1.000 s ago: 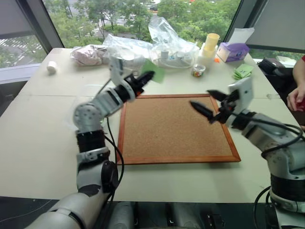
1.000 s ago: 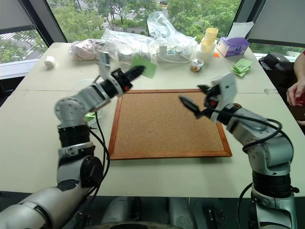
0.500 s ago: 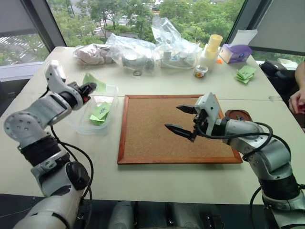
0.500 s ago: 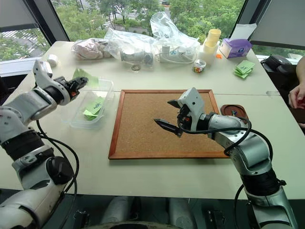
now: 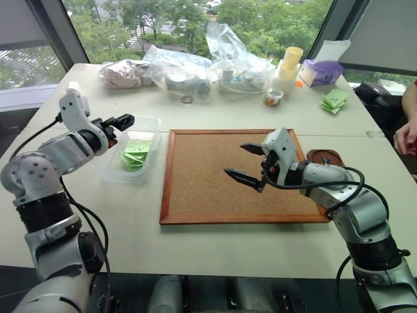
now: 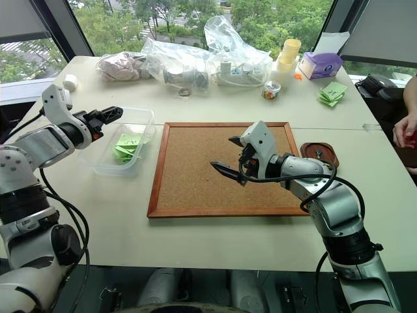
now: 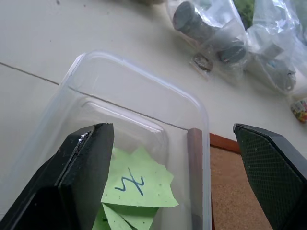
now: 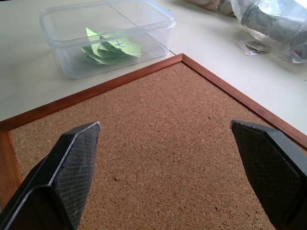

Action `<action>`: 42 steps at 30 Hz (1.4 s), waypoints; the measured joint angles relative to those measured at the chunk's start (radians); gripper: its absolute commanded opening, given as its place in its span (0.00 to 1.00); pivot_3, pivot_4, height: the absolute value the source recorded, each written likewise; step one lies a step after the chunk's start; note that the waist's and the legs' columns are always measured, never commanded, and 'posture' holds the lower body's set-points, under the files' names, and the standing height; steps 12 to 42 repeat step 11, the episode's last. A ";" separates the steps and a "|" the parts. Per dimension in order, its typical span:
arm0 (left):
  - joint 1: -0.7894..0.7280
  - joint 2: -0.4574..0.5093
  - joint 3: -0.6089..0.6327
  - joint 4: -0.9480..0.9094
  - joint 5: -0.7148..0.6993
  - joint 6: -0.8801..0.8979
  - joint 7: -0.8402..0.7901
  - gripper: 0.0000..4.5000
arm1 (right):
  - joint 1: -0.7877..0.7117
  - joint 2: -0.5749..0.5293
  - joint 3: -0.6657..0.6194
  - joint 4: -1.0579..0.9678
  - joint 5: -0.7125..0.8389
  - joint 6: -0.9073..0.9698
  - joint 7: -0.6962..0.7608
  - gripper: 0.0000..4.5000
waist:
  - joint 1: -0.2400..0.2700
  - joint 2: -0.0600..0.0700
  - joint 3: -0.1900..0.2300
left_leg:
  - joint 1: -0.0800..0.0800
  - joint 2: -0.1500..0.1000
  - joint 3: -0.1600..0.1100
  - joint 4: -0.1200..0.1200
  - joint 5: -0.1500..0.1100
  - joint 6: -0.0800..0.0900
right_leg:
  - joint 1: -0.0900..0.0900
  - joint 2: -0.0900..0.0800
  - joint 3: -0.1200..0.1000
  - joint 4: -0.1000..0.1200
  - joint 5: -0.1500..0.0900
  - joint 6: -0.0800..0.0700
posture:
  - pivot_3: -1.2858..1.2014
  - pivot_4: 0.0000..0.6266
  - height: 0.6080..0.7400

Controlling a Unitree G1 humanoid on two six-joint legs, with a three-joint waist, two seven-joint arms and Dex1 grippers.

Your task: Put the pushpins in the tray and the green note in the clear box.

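At centre frame, the right gripper (image 5: 249, 162) hangs wide open and empty over the corkboard (image 5: 208, 182). Farther left, the left gripper (image 5: 116, 124) gapes empty above the box (image 5: 154, 122); the note (image 7: 139, 183) lies inside. Pins in the tray (image 5: 324, 157) at right look done, so both arms likely need only pull back.

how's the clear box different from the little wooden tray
The clear box is see-through plastic; the tray is dark reddish-brown wood. The box sits at the corkboard's left edge and holds green notes; the tray sits at its right edge. The box looks larger and deeper. Both rest on the table and have rounded corners.
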 measured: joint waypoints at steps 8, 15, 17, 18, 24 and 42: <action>-0.014 0.161 -0.165 -0.140 0.049 -0.207 -0.491 0.99 | 0.036 0.012 -0.202 -0.024 0.120 0.101 -0.062 1.00 | 0.004 0.000 0.001 | 0.000 -0.001 0.001 -0.001 0.000 0.001 | 0.000 -0.001 0.000 0.000 0.000 0.000 | 0.52 0.24 0.99; 0.009 0.193 -0.223 -0.193 0.049 -0.210 -0.604 0.99 | 0.084 0.001 -0.291 -0.051 0.177 0.157 -0.085 1.00 | 0.001 0.000 0.001 | 0.000 0.000 0.001 -0.001 -0.001 0.001 | 0.000 0.000 0.001 -0.001 0.000 0.000 | 0.52 0.24 0.99; 0.009 0.193 -0.223 -0.193 0.049 -0.210 -0.604 0.99 | 0.084 0.001 -0.291 -0.051 0.177 0.157 -0.085 1.00 | 0.001 0.000 0.001 | 0.000 0.000 0.001 -0.001 -0.001 0.001 | 0.000 0.000 0.001 -0.001 0.000 0.000 | 0.52 0.24 0.99; 0.009 0.193 -0.223 -0.193 0.049 -0.210 -0.604 0.99 | 0.084 0.001 -0.291 -0.051 0.177 0.157 -0.085 1.00 | 0.001 0.000 0.001 | 0.000 0.000 0.001 -0.001 -0.001 0.001 | 0.000 0.000 0.001 -0.001 0.000 0.000 | 0.52 0.24 0.99; 0.009 0.193 -0.223 -0.193 0.049 -0.210 -0.604 0.99 | 0.084 0.001 -0.291 -0.051 0.177 0.157 -0.085 1.00 | 0.001 0.000 0.001 | 0.000 0.000 0.001 -0.001 -0.001 0.001 | 0.000 0.000 0.001 -0.001 0.000 0.000 | 0.52 0.24 0.99; 0.009 0.193 -0.223 -0.193 0.049 -0.210 -0.604 0.99 | 0.084 0.001 -0.291 -0.051 0.177 0.157 -0.085 1.00 | 0.001 0.000 0.001 | 0.000 0.000 0.001 -0.001 -0.001 0.001 | 0.000 0.000 0.001 -0.001 0.000 0.000 | 0.52 0.24 0.99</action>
